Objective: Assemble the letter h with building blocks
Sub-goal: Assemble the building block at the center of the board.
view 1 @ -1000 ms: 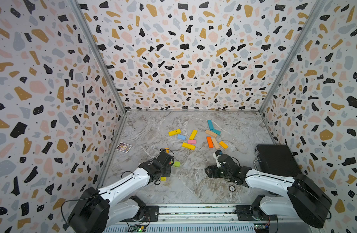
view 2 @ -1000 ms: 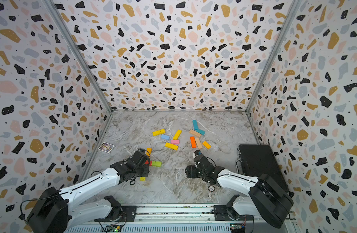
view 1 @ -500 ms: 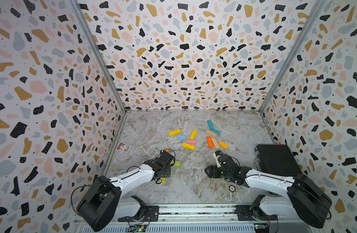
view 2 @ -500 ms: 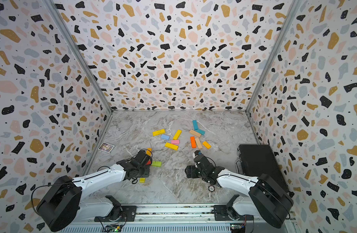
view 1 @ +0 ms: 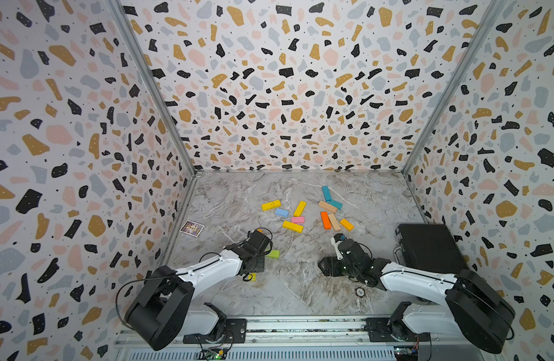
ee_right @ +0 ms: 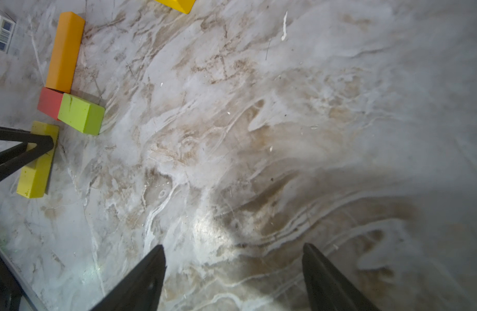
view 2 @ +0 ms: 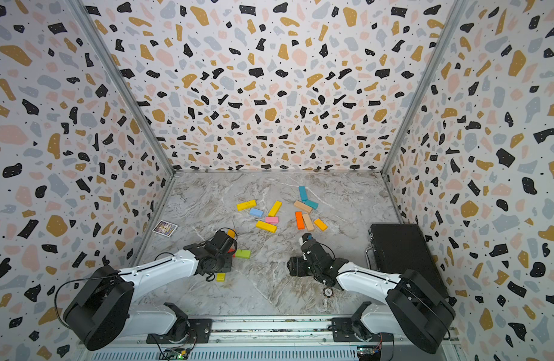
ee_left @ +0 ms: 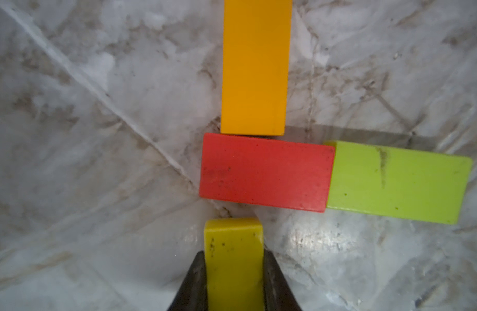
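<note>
Swinging inward since a second ago, the left arm's black elbow joint (view 1: 158, 309) is sitting nearer the middle, while the left gripper (ee_left: 234, 254) is keeping almost the same spot and the right arm is staying still. At far left a picture card (view 1: 191, 228) is lying on the marble table (view 1: 300, 290). Just right of it, the left gripper is clenching its jaws on the sides of a yellow block (ee_left: 233, 242), which is lying flat along the table, its end just short of a red block (ee_left: 264, 172). An orange block (ee_left: 254, 67) is butting end-on against the red block's far side, and a green block (ee_left: 396, 183) is touching the red block's end, slightly askew. Farther back, in both top views, loose blocks (view 1: 292, 226) are lying scattered in two clusters. The right gripper (ee_right: 233, 246) is hovering over bare table, jaws spread wide and gripping nothing. A black case (view 1: 428, 247) is lying at far right.
</note>
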{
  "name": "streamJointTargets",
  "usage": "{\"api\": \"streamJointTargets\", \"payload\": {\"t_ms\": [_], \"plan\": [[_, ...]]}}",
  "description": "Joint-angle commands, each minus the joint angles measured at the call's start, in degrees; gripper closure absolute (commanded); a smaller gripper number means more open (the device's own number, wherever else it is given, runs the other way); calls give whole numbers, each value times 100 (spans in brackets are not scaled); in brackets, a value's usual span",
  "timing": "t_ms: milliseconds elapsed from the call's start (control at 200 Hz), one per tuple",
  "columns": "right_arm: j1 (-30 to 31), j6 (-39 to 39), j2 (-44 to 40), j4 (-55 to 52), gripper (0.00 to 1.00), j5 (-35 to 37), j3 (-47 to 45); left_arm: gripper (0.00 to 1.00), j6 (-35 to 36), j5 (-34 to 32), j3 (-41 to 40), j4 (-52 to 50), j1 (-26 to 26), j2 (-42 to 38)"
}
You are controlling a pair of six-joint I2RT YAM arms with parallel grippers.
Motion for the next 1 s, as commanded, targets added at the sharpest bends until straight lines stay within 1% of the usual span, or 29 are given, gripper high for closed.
{"api": "streamJointTargets", "payload": {"t_ms": [0,160,270,451,556,716,851,901,956,981,986,991], "plan": [[-26,33,-136,-9,18,43,-40,79,16,-49,106,-48,28,11],[-22,35,-182,19,16,55,-64,64,-14,-98,26,-27,28,-186],[-31,27,-257,43,13,68,-96,57,-18,-85,-18,-6,28,-301],[-31,-21,-416,65,13,156,-149,55,41,-31,53,-136,30,-520],[-39,-106,-564,85,13,174,-173,54,153,75,367,-476,28,-1131],[-45,-400,-851,308,15,125,-278,48,358,278,1086,-891,36,-2365],[-41,-636,-901,632,19,37,-391,35,538,698,1484,-945,45,-2967],[-35,-756,-850,784,24,-139,-396,29,576,937,1588,-951,54,-3115],[1,-747,-771,768,29,-155,-338,22,640,1204,1681,-956,54,-3225],[55,-740,-734,751,30,-170,-298,16,641,1272,1737,-996,53,-3272],[69,-739,-727,748,31,-174,-288,14,641,1290,1746,-1005,53,-3289],[85,-734,-715,738,30,-175,-278,9,636,1299,1755,-1010,54,-3292]]}}
